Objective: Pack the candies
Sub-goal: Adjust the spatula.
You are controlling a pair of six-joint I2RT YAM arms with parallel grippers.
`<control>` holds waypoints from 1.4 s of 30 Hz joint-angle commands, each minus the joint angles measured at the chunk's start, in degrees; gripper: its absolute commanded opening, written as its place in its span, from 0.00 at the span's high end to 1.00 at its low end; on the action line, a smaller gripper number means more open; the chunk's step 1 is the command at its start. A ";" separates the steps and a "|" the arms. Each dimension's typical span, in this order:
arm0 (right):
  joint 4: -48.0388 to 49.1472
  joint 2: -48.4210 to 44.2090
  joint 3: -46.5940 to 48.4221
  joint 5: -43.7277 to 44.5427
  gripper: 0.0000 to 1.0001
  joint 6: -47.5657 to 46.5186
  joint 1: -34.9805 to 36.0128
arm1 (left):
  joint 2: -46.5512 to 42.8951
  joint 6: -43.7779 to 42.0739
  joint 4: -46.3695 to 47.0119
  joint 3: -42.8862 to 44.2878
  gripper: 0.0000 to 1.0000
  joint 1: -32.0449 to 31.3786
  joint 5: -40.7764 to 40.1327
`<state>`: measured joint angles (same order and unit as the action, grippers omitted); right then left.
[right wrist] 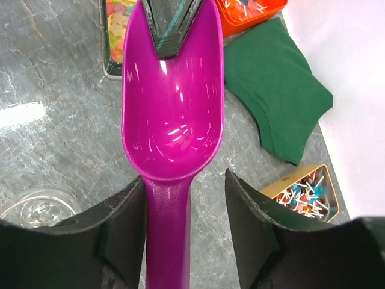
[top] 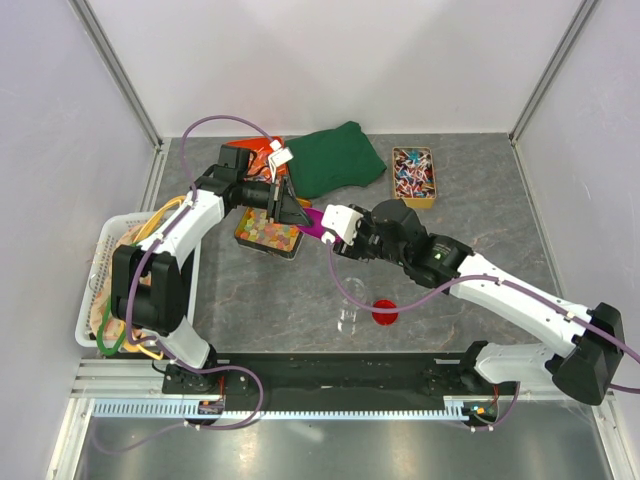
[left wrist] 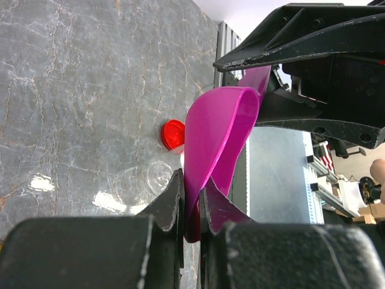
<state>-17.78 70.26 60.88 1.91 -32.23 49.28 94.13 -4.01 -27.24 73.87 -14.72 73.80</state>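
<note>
The candies, small orange, yellow and pink pieces, fill a shallow tin under the left arm; in the right wrist view the candies show at the top left. A magenta scoop hangs between the two arms. My left gripper is shut on the front rim of the scoop. My right gripper stands open around the handle of the scoop: the left finger lies against it, the right finger is apart from it. The scoop's bowl is empty.
A clear jar and its red lid sit near the front middle. A green cloth lies at the back, with a tin of wrapped sweets to its right. A white basket stands at the left edge.
</note>
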 commanded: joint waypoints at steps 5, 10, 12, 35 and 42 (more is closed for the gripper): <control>8.55 0.67 -1.64 2.40 0.41 1.11 -0.32 | -0.79 -1.53 -0.53 0.75 0.98 -0.84 3.98; 9.78 1.02 -1.82 2.75 0.55 1.20 -0.23 | -0.44 -1.35 -0.44 1.02 0.98 -1.01 4.07; 10.05 1.02 -1.73 2.75 0.77 1.46 -0.32 | -0.35 -1.44 -0.53 0.93 0.98 -1.10 4.07; 8.55 -3.37 -3.93 5.38 1.00 -0.20 -0.23 | 4.22 -6.45 -11.95 14.90 0.21 4.07 -8.41; 8.90 -4.52 -4.72 6.96 1.00 -1.26 -1.99 | 1.50 -7.67 -11.70 11.58 0.05 7.78 -21.04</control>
<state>-12.16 67.42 56.60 6.63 -32.67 48.53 97.89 -9.02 -37.89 87.24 -7.86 63.37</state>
